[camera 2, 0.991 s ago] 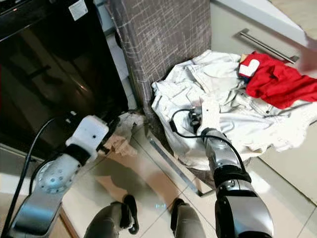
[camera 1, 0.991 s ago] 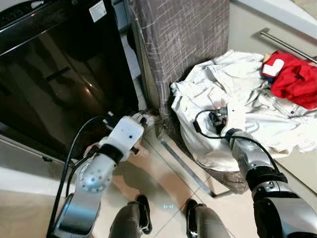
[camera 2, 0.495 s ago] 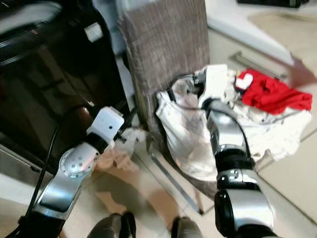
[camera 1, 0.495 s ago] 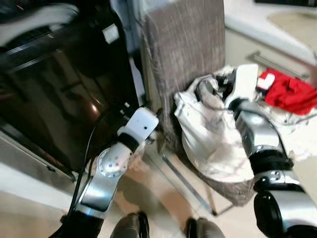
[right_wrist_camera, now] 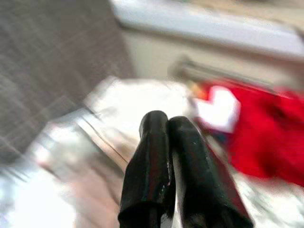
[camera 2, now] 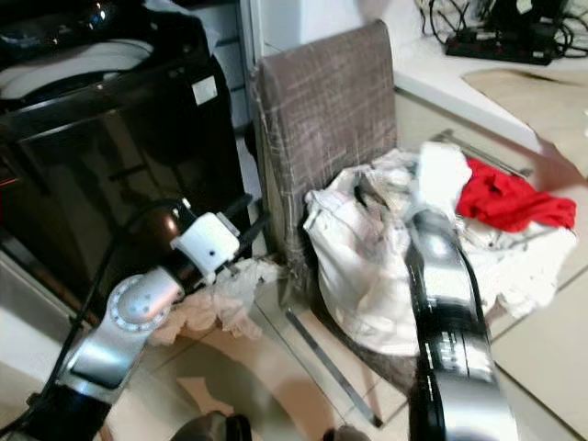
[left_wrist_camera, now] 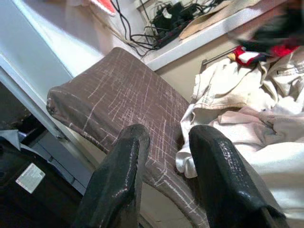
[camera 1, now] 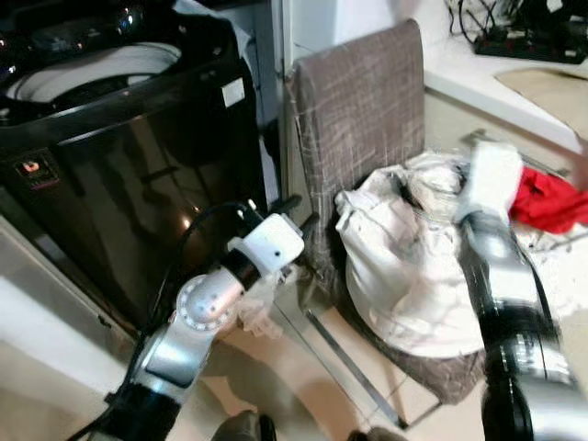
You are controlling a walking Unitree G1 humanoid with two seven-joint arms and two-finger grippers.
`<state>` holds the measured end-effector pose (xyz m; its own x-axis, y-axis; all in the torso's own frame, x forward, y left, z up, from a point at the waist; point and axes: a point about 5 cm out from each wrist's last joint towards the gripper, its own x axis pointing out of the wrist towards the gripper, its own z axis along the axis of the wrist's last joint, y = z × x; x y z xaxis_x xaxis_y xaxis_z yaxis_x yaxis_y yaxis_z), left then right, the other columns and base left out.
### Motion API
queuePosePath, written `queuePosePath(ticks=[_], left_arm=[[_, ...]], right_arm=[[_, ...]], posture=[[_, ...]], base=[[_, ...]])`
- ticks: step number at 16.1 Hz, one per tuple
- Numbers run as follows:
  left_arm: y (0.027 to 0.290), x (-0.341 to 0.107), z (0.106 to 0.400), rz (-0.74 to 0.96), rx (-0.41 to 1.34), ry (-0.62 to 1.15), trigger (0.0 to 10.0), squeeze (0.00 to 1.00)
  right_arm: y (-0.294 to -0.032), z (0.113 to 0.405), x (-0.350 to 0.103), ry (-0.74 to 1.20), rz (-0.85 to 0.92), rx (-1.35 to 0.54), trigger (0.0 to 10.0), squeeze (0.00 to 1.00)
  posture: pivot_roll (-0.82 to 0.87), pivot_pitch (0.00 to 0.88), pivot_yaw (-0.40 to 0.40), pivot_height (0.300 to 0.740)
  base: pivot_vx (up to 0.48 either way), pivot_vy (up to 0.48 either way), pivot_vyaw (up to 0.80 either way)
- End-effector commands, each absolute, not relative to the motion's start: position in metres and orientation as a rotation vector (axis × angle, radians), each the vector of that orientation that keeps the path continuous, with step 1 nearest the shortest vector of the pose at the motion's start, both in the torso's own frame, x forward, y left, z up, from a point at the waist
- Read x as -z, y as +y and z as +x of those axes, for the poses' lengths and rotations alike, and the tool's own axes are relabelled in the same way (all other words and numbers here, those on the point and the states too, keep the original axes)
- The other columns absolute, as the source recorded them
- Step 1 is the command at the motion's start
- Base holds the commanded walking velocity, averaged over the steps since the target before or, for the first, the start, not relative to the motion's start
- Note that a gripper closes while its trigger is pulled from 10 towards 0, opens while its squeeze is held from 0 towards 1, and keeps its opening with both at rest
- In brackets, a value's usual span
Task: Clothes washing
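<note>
white clothes (camera 1: 404, 266) heaped on chair, right tool (right_wrist_camera: 166, 142) closed just above; left tool (left_wrist_camera: 164, 142) open, farther left.

Chair loaded with laundry beside a black washing machine

The grey-brown upholstered chair (camera 1: 363, 119) carries a heap of white garments (camera 1: 409, 266) on its seat, with a red garment (camera 1: 549, 200) at the heap's far right. The washing machine (camera 1: 119, 156) stands left of the chair. The left arm (camera 1: 216, 303) reaches toward the chair's lower left; the right arm (camera 1: 501, 276) lies over the heap.
</note>
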<state>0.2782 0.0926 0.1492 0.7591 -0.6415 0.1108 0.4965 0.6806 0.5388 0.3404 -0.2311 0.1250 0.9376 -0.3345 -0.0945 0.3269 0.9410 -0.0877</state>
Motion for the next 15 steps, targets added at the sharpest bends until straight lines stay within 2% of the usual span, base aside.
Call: queuePosePath(ticks=[1, 2, 4, 7, 10, 15], left_arm=[[0.097, -0.149, 0.279, 0.519, 0.656, -0.298, 10.0, 0.0], [0.101, -0.148, 0.28, 0.522, 0.649, -0.291, 10.0, 0.0], [0.101, -0.147, 0.28, 0.504, 0.643, -0.289, 10.0, 0.0], [0.09, -0.145, 0.282, 0.486, 0.682, -0.295, 10.0, 0.0], [0.089, -0.146, 0.285, 0.486, 0.685, -0.3, 10.0, 0.0], [0.089, -0.15, 0.278, 0.474, 0.757, -0.335, 10.0, 0.0]], right_arm=[[-0.231, 0.326, -0.128, 0.054, -0.141, 0.37, 10.0, 1.0], [-0.238, 0.296, -0.125, -0.006, -0.225, 0.419, 10.0, 1.0], [-0.236, 0.264, -0.131, -0.103, -0.308, 0.42, 10.0, 1.0], [-0.244, 0.244, -0.116, -0.026, -0.192, 0.49, 10.0, 1.0], [-0.248, 0.249, -0.101, 0.052, -0.043, 0.53, 10.0, 1.0], [-0.253, 0.291, -0.112, 0.029, 0.072, 0.494, 10.0, 1.0]], posture=[[-0.12, 0.029, 0.07, 0.74], [-0.13, 0.038, 0.076, 0.74], [-0.16, 0.049, 0.09, 0.74], [-0.21, 0.064, 0.114, 0.74], [-0.21, 0.073, 0.128, 0.74], [-0.15, 0.093, 0.132, 0.74]], base=[[0.0, 0.0, 0.0], [0.0, 0.0, 0.0], [0.0, 0.0, 0.0], [0.0, 0.0, 0.0], [0.0, 0.0, 0.0], [0.0, 0.0, 0.0]])
